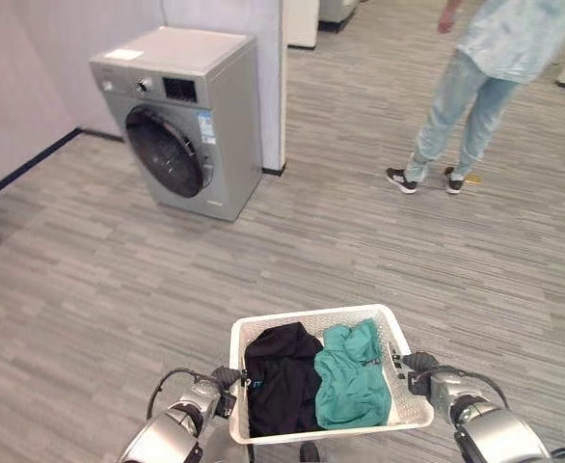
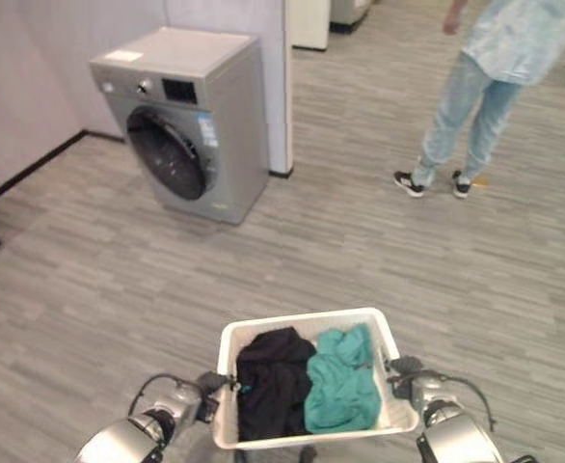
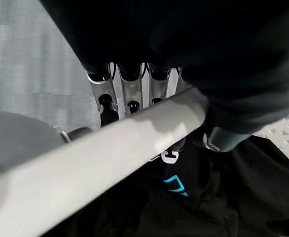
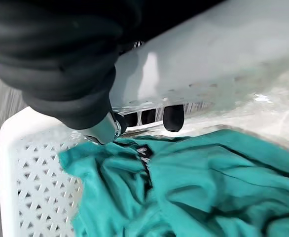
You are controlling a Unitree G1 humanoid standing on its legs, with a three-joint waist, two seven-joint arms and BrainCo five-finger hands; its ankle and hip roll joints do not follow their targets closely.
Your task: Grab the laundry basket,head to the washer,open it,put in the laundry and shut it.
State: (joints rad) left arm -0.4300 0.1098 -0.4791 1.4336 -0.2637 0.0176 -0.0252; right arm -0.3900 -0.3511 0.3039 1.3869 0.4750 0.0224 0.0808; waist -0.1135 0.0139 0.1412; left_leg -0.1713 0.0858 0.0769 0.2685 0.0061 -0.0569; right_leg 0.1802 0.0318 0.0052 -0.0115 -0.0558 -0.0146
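Observation:
A white lattice laundry basket point(image 1: 379, 313) is held in front of me, above the floor. Inside lie a black garment point(image 1: 281, 378) on the left and a teal garment point(image 1: 352, 376) on the right. My left hand point(image 1: 227, 378) grips the basket's left rim; in the left wrist view its fingers point(image 3: 129, 94) curl round the white rim bar point(image 3: 110, 153). My right hand point(image 1: 419, 367) grips the right rim, and its dark fingertips point(image 4: 173, 117) hook under the rim point(image 4: 208, 59) in the right wrist view. The silver washer point(image 1: 181, 121) stands far left, its round dark door point(image 1: 165, 152) closed.
A person point(image 1: 475, 87) in light jeans and dark shoes stands at the far right on the grey striped floor point(image 1: 360, 251). A white wall corner point(image 1: 268, 87) stands just behind the washer. Open floor lies between the basket and the washer.

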